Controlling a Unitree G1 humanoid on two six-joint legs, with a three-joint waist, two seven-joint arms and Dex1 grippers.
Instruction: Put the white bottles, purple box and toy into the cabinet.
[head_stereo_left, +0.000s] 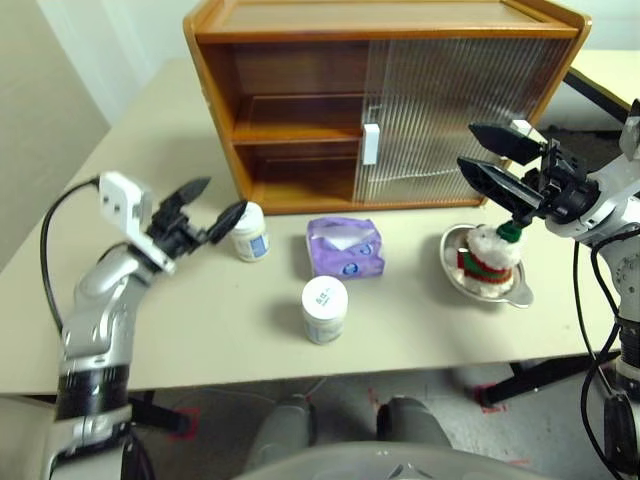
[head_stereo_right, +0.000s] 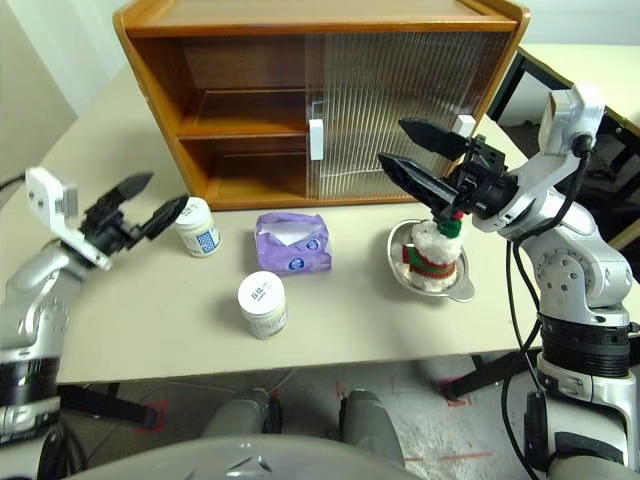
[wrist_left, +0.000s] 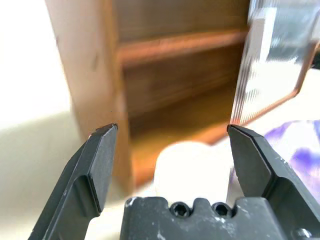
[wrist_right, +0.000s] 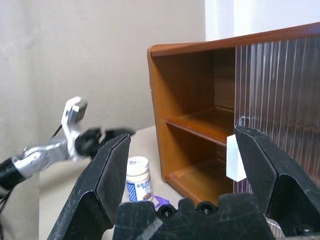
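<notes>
Blurred white bottle (wrist_left: 187, 167) sits partly behind the left tool (wrist_left: 172, 135); purple box (wrist_left: 295, 150) (also blurred) is cropped by the frame edge.

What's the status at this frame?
Both end effectors open, empty: left beside a white bottle, right above toy. Cabinet left half open. Nothing blocking.

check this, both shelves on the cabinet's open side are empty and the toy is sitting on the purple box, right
Not quite. In the left eye view the toy sits in the steel bowl, apart from the purple box. The shelves on the open side of the cabinet are indeed empty.
</notes>
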